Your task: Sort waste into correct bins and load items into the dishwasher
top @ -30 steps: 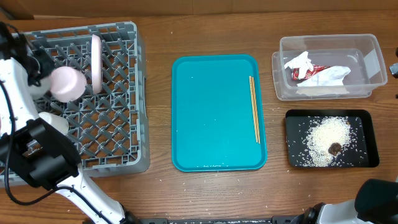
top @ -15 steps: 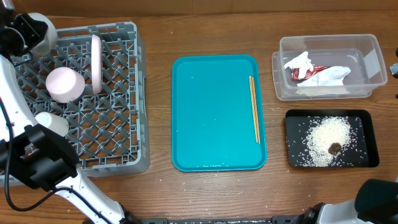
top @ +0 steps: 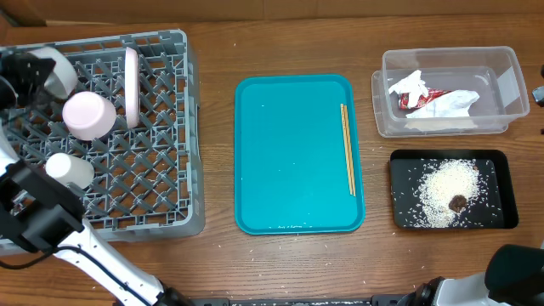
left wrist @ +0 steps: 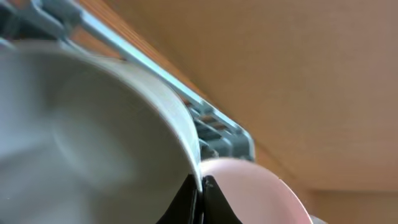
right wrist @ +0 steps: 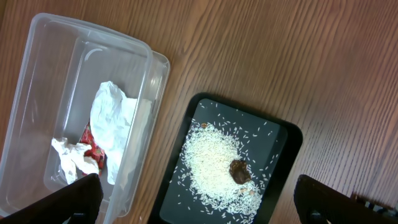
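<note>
My left gripper (left wrist: 200,198) is shut on the rim of a grey-white bowl (left wrist: 93,130) over the back left of the grey dish rack (top: 161,183); overhead the bowl (top: 59,72) is beside a pink cup (top: 87,115). An upright pink plate (top: 130,81) and a white cup (top: 68,168) are in the rack. Wooden chopsticks (top: 348,149) lie on the teal tray (top: 289,153). My right gripper (right wrist: 199,202) is open and empty, high above the black tray of rice (right wrist: 224,168) and the clear bin (right wrist: 74,106).
The clear bin (top: 501,72) at the back right holds crumpled white paper and a red wrapper (top: 421,98). The black tray (top: 501,212) with rice and a brown scrap sits in front of it. A bare wooden table (top: 212,255) surrounds everything.
My left gripper lifted away from the pink cup to the rack's back left corner, then came back toward the front over the rack with the bowl. The right side has not changed.
</note>
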{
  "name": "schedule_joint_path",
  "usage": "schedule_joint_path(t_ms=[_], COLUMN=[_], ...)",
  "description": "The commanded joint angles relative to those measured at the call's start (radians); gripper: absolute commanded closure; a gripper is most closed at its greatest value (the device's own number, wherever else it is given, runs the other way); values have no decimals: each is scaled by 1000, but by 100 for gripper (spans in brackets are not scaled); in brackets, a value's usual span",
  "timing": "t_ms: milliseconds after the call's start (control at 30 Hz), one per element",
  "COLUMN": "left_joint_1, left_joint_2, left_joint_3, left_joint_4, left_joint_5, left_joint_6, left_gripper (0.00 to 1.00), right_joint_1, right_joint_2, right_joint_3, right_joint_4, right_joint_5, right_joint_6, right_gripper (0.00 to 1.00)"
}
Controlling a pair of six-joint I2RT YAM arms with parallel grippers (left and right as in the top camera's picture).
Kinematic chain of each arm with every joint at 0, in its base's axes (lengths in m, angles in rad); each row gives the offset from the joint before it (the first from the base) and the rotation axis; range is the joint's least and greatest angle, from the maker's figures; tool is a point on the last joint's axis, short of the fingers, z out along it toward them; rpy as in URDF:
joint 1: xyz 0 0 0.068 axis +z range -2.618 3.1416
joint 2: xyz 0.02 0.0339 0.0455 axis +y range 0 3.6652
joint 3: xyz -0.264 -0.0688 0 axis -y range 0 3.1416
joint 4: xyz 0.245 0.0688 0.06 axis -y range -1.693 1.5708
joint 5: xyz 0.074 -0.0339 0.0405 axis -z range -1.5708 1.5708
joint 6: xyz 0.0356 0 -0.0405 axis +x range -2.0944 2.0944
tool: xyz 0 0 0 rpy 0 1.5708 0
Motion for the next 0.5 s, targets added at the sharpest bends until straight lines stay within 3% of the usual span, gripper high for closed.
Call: schedule_joint_path(t_ms=[0, 467], left_joint_1=[38, 124], left_joint_2=[22, 21], left_joint_3=[-4, -3], left_joint_4=[-8, -4], left_joint_5=[62, 131], left_joint_6=[-29, -31], left_gripper=[96, 96], right_joint_1=[-1, -1], right_joint_2=[-1, -1], right_joint_3=[20, 20], right_joint_4=[3, 3], right_joint_5=[11, 11], right_joint_6=[-3, -3], right_gripper=[0, 0])
